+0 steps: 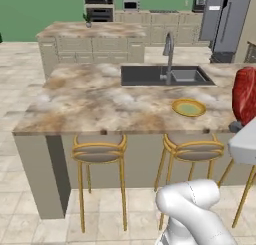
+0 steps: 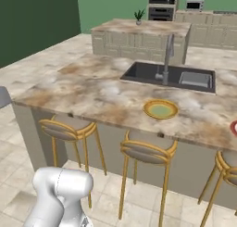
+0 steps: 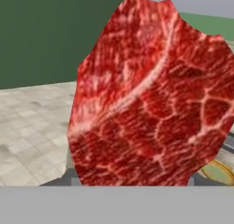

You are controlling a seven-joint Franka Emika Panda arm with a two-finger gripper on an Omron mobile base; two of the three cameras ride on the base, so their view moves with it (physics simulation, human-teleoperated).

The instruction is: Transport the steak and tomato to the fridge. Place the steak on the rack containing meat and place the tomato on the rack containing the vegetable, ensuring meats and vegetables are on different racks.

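Observation:
The steak (image 1: 244, 95), dark red with white marbling, stands on edge in the air above the right end of the island counter (image 1: 100, 104). My gripper (image 1: 241, 123) is shut on its lower end. Seen from the hand, the steak (image 3: 151, 95) is very close and hides the fingertips. A small red thing (image 2: 234, 127) lies on the counter at the right edge of the right base view, cut off; I cannot tell whether it is the tomato. The grey fridge (image 1: 225, 19) stands at the far back right of the kitchen.
A yellow plate (image 1: 189, 108) lies on the island, left of the steak and in front of the dark sink (image 1: 165, 75) with its tap (image 1: 169, 51). Gold stools (image 1: 98, 154) stand along the island's near side. A second counter (image 1: 92, 39) runs behind, across the tiled floor.

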